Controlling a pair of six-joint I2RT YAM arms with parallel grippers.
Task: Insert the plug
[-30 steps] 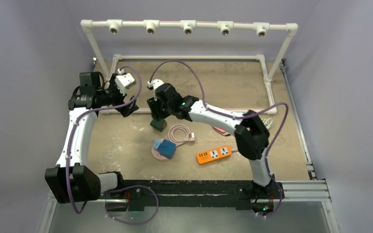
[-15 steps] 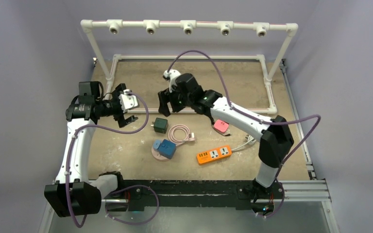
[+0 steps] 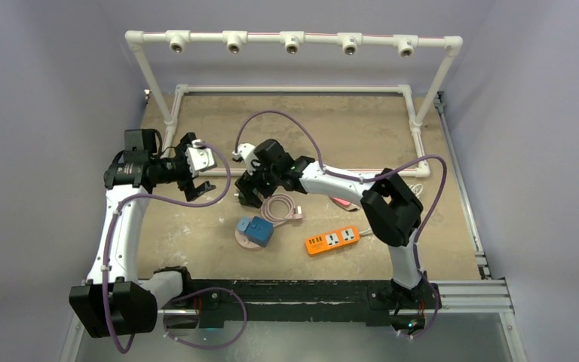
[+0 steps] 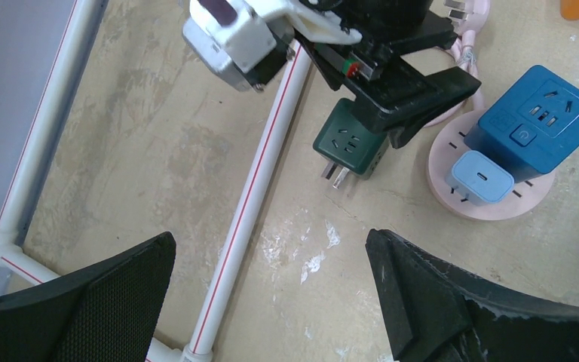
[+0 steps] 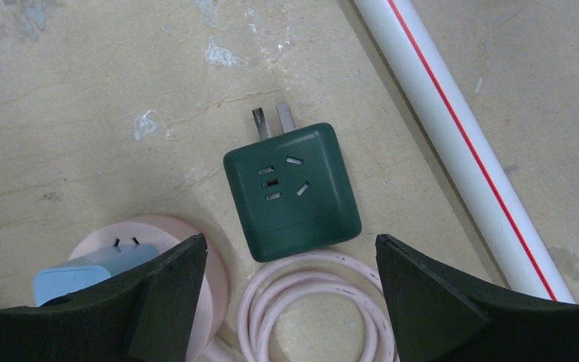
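1. The dark green square plastic plug (image 5: 292, 192) lies flat on the sandy table (image 3: 347, 128), socket face up. Its two metal prongs point across the table away from the pink coiled cable (image 5: 313, 302).
2. The right gripper (image 5: 288, 241) hangs directly over the plug with its jaws spread wide on either side and nothing in them. This looks like the approach to the pick, with the grasp not yet made.
3. The left gripper (image 4: 270, 249) hovers off to the side, jaws fully apart and empty.
4. The next move probably calls for a straight descent and closing on the plug's two smooth flanks, leaving the prongs free.
5. The plug could go into the orange power strip (image 3: 332, 240) or the blue cube socket (image 4: 531, 124) on its round pink base; I cannot tell which.
6. Room is tight. The white plastic pipe with a red stripe (image 5: 452, 143) runs just beside one flank, the cable coil appears to touch the plug's rear edge, and the pink base sits near the other flank. Bare table lies open only ahead of the prongs.
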